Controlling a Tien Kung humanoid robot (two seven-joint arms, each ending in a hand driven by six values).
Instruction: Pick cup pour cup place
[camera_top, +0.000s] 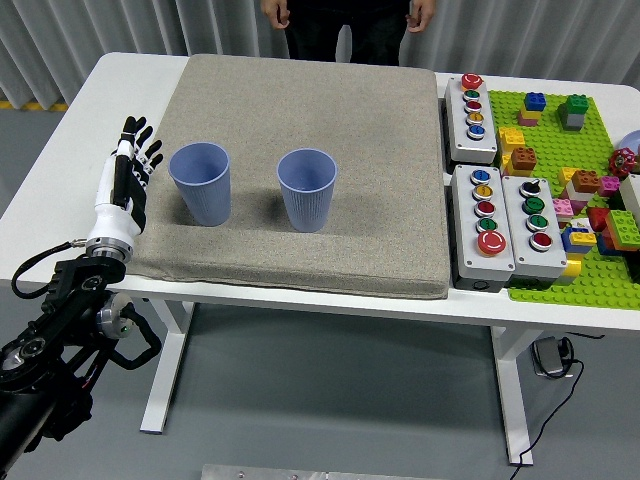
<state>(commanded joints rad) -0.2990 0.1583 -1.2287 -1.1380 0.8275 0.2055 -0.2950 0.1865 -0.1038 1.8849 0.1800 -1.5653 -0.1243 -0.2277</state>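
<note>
Grey curtains hang behind my white table (60, 150), where a beige mat (300, 120) carries 2 blue cups. I see my left hand (128, 178) at the mat's left edge, fingers straight and spread, holding nothing, just beside the left cup (201, 183) (not touching it). The right cup (307, 189) stands upright near mid-mat. A person's hands (422, 14) hang at the far side.
</note>
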